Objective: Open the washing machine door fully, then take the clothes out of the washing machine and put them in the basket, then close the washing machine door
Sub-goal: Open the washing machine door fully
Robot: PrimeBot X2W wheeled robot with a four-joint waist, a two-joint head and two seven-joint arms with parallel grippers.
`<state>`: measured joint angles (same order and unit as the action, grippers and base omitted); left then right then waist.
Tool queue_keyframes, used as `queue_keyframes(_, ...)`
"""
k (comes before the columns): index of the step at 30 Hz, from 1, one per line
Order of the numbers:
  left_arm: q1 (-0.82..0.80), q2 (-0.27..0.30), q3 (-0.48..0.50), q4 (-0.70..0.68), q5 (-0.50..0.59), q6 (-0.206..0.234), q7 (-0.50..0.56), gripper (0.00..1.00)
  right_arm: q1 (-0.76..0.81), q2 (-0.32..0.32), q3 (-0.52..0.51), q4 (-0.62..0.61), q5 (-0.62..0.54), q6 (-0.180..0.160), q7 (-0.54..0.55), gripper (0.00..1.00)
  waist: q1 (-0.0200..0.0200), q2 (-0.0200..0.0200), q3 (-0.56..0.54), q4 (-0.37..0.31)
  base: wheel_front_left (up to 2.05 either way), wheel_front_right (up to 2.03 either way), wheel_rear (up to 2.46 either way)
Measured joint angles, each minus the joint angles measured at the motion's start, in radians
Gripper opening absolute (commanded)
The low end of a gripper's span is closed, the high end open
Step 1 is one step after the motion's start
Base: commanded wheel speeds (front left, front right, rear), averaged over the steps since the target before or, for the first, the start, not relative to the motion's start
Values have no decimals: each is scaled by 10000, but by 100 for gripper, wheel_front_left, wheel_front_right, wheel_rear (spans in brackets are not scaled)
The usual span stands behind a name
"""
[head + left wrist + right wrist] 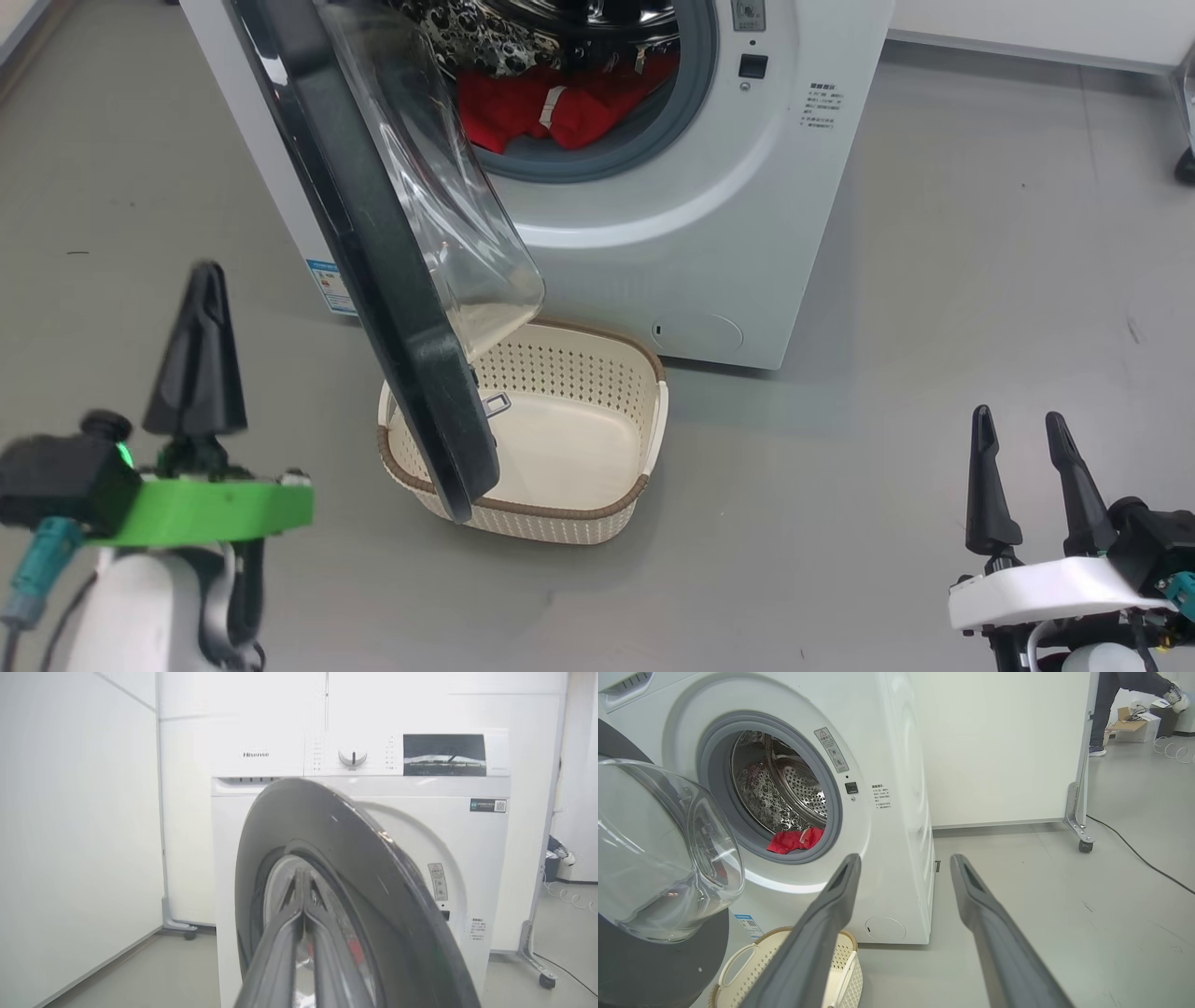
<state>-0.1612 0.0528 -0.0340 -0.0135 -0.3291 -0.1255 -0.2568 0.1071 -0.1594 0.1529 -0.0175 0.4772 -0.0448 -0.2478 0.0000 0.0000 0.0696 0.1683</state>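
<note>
Left hand [205,280], lower left, fingers pressed together, holding nothing, apart from washing machine door [373,243]: push on glossy rim may slip. Door only part open, overhanging basket [560,511] at centre: could swing back, block drop. Clothes [523,107] inside washing machine [747,205], upper centre. Right hand [1018,415], lower right, spread, empty

Room: smooth grey floor [934,280], white walls, bright even light.
White partition [999,746] on a metal foot with a caster [1085,846]; black cable [1139,856] on the floor just beside it; cardboard box [1129,728] and a person's leg [1106,700] beyond.
</note>
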Motion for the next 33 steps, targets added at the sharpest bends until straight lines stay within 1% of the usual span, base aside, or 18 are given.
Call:
queue_keyframes(3, -484, 59, 226, -439, 63, 0, -2, 0, -2, 52, -35, 46, -38, 31, 0, 100, 0, 0, -34, -3, 0, 0, 0)
queue_keyframes(6, -976, 257, 309, -742, 128, 0, -8, 0, -3, 79, -54, 121, -59, 102, 0, 100, 0, 0, -80, -9, 0, 0, 0)
queue_keyframes(13, -1445, 583, -148, -874, 153, 0, -10, 0, -8, 201, -67, 205, -130, 251, 0, 100, 0, 0, -170, -94, 0, 0, 0)
queue_keyframes(21, -1667, 698, -1586, -865, 155, 0, 6, 0, -10, 316, -111, 297, -222, 337, 0, 100, 0, 0, -207, -226, 0, 0, 0)
queue_keyframes(25, -1667, 723, -2412, -828, 151, 0, 184, 0, -10, 353, -138, 322, -238, 351, 0, 100, 0, 0, -216, -289, 0, 0, 0)
queue_keyframes(28, -1664, 725, -2911, -709, 136, 0, 318, 0, -10, 403, -136, 353, -313, 431, 0, 100, 0, 0, -219, -331, 0, 0, 0)
queue_keyframes(33, -1609, 706, -3323, -487, 134, 0, 562, 0, -10, 479, -119, 407, -326, 454, 0, 100, 0, 0, -214, -397, 0, 0, 0)
